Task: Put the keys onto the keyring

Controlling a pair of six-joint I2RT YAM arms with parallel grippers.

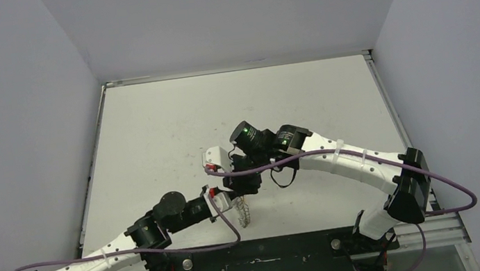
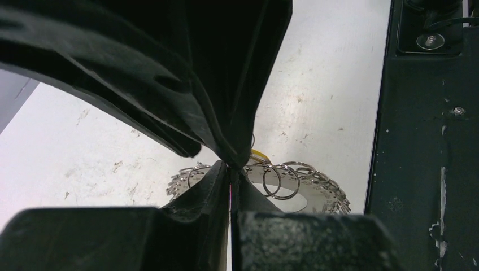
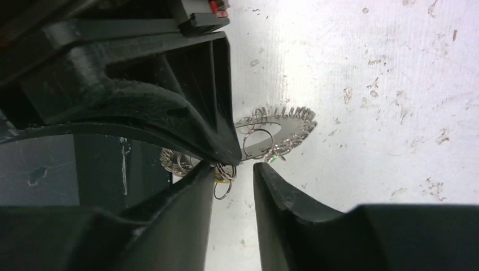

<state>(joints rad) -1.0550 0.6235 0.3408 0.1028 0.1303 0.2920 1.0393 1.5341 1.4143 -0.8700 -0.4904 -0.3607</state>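
Threading in hand: left gripper pinches keyring, right gripper parted by yellow key; next likely grip key, feed onto loop.

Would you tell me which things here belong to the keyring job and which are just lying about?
Job: keyring, yellow-headed key, green-headed key, left gripper, right gripper.
Just there: purple cable, black base plate.

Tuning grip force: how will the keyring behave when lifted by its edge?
The keyring looks like flat sheet metal: probably stiff, light and slippery. Its wire loops sit at differing angles, so they likely flop and snag.
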